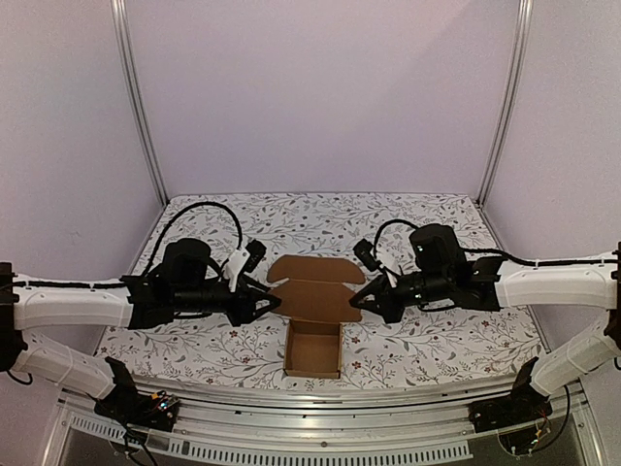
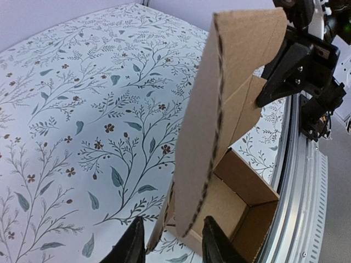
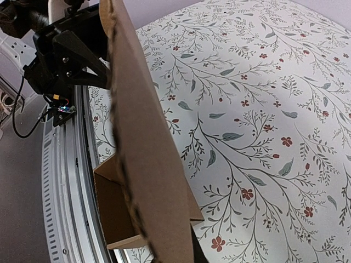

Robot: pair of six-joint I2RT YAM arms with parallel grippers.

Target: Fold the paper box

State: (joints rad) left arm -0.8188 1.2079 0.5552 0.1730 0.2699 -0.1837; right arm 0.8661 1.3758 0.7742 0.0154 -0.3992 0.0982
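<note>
The plain brown cardboard box [image 1: 312,349] sits half-formed on the floral-patterned desk [image 1: 446,340], front centre, its lid panel raised. Both arms reach inward, level. The left claw [image 2: 173,249] straddles the panel's edge, released; the right claw [image 1: 357,297] meets the opposite edge, and I cannot tell its grip.

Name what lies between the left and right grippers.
The paper box itself: its raised lid panel fills the stretch between the left gripper and the right gripper. The top external view shows it best.
</note>
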